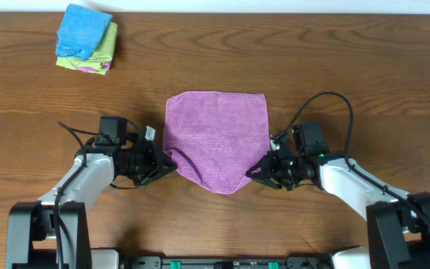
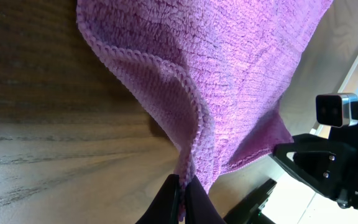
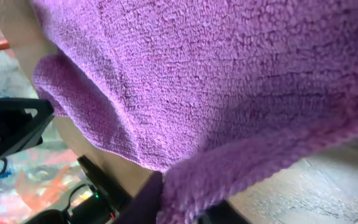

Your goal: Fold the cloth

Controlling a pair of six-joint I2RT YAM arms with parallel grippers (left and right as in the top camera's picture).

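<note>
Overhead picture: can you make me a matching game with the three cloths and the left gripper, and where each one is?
Things:
1. purple cloth
2. blue cloth
3. green cloth
4. left gripper

Places or states:
A. on top of another cloth, far back on the left
B. spread out in the middle
C. shut on the purple cloth's near left corner
D. lying under the blue cloth

Pairs: 1-B, 2-A, 3-D, 4-C
</note>
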